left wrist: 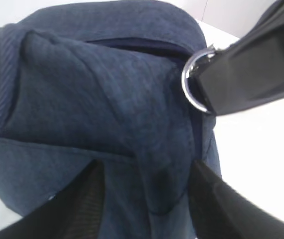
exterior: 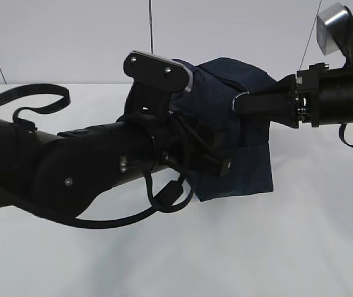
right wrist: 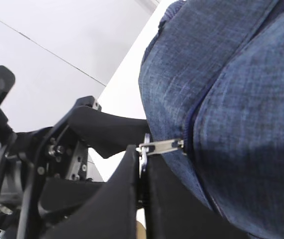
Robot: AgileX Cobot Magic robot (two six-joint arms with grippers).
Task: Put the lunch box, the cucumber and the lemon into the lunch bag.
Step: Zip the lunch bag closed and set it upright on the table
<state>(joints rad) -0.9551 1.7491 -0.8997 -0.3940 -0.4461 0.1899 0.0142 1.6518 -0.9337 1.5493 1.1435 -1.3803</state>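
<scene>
The dark navy lunch bag [exterior: 238, 148] stands on the white table, partly hidden behind my left arm. Its fabric fills the left wrist view [left wrist: 97, 99]. My left gripper [left wrist: 144, 199] has its fingers on either side of a fold of the bag's side but is still part open. My right gripper [exterior: 238, 103] reaches in from the right and is shut on the zipper's metal ring pull [right wrist: 143, 148], which also shows in the left wrist view [left wrist: 188, 84]. The zipper runs down the bag's edge [right wrist: 188, 124]. The lunch box, the cucumber and the lemon are out of view.
My left arm [exterior: 90, 161] lies low across the front left with a looping cable [exterior: 164, 204]. A black loop of the arm's cable shows at the far left. The white table [exterior: 275, 247] stretches in front, with a pale wall behind.
</scene>
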